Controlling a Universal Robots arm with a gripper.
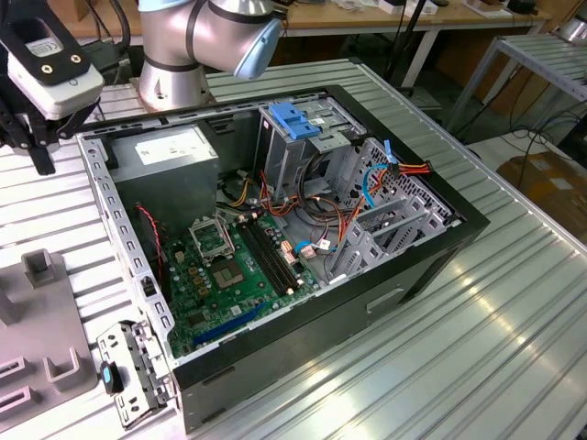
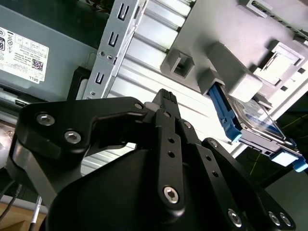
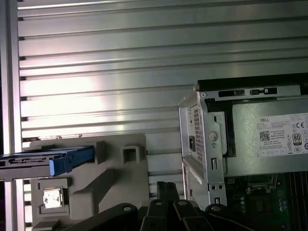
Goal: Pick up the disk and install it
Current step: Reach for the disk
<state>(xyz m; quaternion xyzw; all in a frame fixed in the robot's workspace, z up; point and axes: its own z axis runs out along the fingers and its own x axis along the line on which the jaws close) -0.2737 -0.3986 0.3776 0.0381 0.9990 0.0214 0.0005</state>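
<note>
Counted one disk [image 3: 48, 161], one tool [image 3: 167, 190], one holder [image 3: 115, 168], one case [image 1: 385, 293]. Found disk set on edge in the grey holder, blue rail along one side, on the bench [image 1: 477, 348] outside the case; touching holder only, well apart from tool. Found tool hanging above the bench just beside the case corner at the PSU [image 1: 170, 151] end, toward the exterior view's left; fingers drawn together, gripping nothing. Inside the open-topped case counted one PSU, one board [image 1: 229, 275], one cage [image 1: 298, 128] with a blue top, cage upright. Noted perforated case rim near the tool in the second wrist view. Noted a strip of bare ribbed bench between holder and case wall in the first wrist view. Noted wide bare bench along the case at the exterior view's right, running out to the bench edge
</note>
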